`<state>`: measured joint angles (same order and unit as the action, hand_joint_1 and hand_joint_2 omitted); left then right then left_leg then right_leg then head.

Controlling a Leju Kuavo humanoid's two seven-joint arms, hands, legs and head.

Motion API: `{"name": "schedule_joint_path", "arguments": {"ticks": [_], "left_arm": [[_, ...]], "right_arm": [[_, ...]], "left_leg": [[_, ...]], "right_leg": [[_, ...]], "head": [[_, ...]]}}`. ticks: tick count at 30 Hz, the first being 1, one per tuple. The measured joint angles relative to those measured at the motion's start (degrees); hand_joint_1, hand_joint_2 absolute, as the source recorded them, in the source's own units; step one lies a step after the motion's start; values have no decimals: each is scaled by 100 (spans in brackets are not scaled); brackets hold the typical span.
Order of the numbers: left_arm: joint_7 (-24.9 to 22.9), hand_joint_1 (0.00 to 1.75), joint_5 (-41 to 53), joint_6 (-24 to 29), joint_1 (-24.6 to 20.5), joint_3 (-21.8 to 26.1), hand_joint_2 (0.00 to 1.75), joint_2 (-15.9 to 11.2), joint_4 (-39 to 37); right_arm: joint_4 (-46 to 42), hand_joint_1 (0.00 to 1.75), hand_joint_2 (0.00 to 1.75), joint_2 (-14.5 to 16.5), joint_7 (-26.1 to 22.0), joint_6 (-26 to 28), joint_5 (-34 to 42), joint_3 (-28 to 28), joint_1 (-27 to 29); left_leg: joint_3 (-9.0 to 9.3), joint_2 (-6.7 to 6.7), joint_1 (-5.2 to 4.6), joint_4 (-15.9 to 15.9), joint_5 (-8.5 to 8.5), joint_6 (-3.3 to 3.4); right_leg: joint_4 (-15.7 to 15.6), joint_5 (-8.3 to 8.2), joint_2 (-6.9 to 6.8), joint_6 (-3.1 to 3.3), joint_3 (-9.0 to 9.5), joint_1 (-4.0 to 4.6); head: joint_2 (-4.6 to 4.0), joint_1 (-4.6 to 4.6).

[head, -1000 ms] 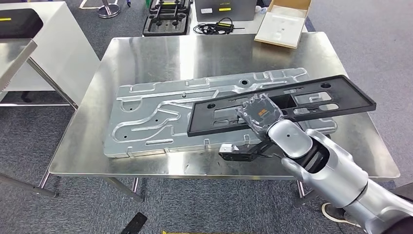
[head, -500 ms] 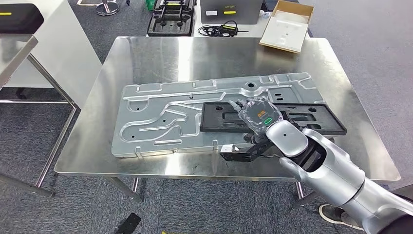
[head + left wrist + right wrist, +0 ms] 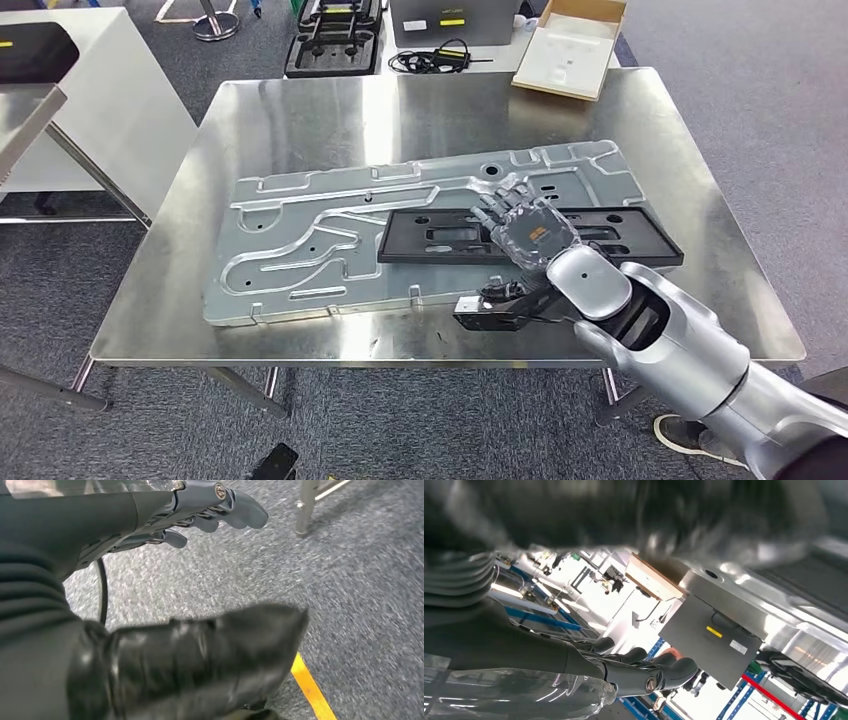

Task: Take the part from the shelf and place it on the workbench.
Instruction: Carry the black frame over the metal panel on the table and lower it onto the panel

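The part is a long black flat frame [image 3: 430, 240] with cut-outs. It lies flat on the big embossed silver plate [image 3: 300, 240] on the steel workbench [image 3: 300, 120], toward the plate's right half. My right hand [image 3: 525, 225] hovers over the middle of the part, fingers stretched forward and spread, holding nothing. The right wrist view has these fingers [image 3: 634, 667] extended, with the thumb a dark blur close to the lens. My left hand [image 3: 200, 505] hangs over grey carpet, its fingers apart and nothing in them.
A cardboard box [image 3: 570, 45] sits on the workbench's far right corner. Black cases [image 3: 335, 40] and a grey box [image 3: 445, 20] stand on a white table behind the bench. A white table [image 3: 100, 90] stands to the left. Yellow floor tape [image 3: 310, 690] runs across the carpet.
The black part, held raised and tilted a second ago, has come down flat onto the silver plate. My right hand's fingers have spread off it. The head camera has shifted slightly.
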<state>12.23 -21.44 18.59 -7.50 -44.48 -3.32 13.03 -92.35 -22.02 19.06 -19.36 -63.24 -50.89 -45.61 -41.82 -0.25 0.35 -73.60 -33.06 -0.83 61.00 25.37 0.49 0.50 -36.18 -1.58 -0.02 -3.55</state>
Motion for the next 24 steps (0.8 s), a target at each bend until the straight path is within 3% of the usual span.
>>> {"name": "schedule_joint_path", "arguments": {"ticks": [1,2,5,7,10,12,14,15,16,17,18,20,21,22,24], "left_arm": [[-2,0,-2,-2,7,0,0,-1,0],[-3,0,-6,-5,14,0,0,-2,0],[8,0,-36,-40,19,1,0,-8,0],[20,0,-74,-88,19,3,0,-19,-1],[30,0,-117,-149,27,4,0,-30,-2],[30,0,-120,-185,18,4,0,-31,-2],[25,0,-121,-216,13,4,0,-32,-2],[21,0,-122,-233,15,4,0,-32,-2],[17,0,-125,-249,17,4,0,-33,-2],[14,0,-127,-264,18,4,0,-33,-2],[12,0,-131,-279,19,4,0,-33,-2],[11,0,-137,-302,22,4,0,-33,-2],[10,0,-139,-316,26,4,0,-34,-2],[9,0,-141,-331,29,4,0,-35,-2],[7,0,-146,-362,39,4,0,-40,-3]], "right_arm": [[-1,0,0,1,5,-6,10,-1,2],[-7,0,0,1,14,-5,29,-1,4],[-114,0,0,1,65,114,195,0,12],[-280,0,0,1,98,342,406,11,26],[-541,0,0,3,111,693,610,56,50],[-715,0,0,4,90,934,645,104,61],[-923,0,0,5,55,1149,662,159,99],[-1029,0,0,8,37,1227,669,180,132],[-1130,0,0,14,19,1283,677,194,169],[-1225,0,0,20,3,1324,682,203,203],[-1312,0,0,27,-12,1355,688,209,231],[-1477,0,0,44,-48,1416,706,226,273],[-1556,0,0,63,-73,1452,722,236,298],[-1631,0,0,86,-99,1483,743,243,327],[-1748,0,0,146,-137,1536,797,249,400]], "left_leg": [[-71,0,-1,-138,0,9],[-26,-1,-3,-39,117,30],[520,-12,-34,1061,633,146],[693,-20,-71,1418,716,196],[715,-2,-76,1524,798,247],[714,21,-51,1635,893,310],[655,27,-58,1656,950,355],[615,28,-68,1647,974,364],[570,28,-76,1635,999,363],[521,28,-83,1618,1028,359],[469,27,-85,1595,1055,349],[363,23,-88,1530,1102,312],[328,20,-90,1502,1125,286],[305,17,-91,1480,1153,255],[287,5,-89,1491,1235,189]], "right_leg": [[0,0,1,0,0,8],[0,0,2,0,7,15],[1,-7,8,-9,34,30],[-10,-31,18,-53,22,24],[-49,-47,25,-155,22,16],[205,227,6,-189,-56,32],[867,713,-9,-191,-259,40],[1187,889,-9,-193,-344,42],[1368,966,-10,-193,-359,43],[1345,933,-10,-191,-274,44],[1121,817,-11,-185,-90,45],[383,590,-14,-160,409,55],[119,510,-9,-140,568,71],[-43,482,-5,-121,646,85],[-86,412,5,-63,603,112]], "head": [[0,-1],[0,-1],[0,4],[0,4],[0,6],[0,19],[1,32],[1,33],[1,34],[1,34],[0,34],[0,33],[0,30],[1,30],[1,27]]}}
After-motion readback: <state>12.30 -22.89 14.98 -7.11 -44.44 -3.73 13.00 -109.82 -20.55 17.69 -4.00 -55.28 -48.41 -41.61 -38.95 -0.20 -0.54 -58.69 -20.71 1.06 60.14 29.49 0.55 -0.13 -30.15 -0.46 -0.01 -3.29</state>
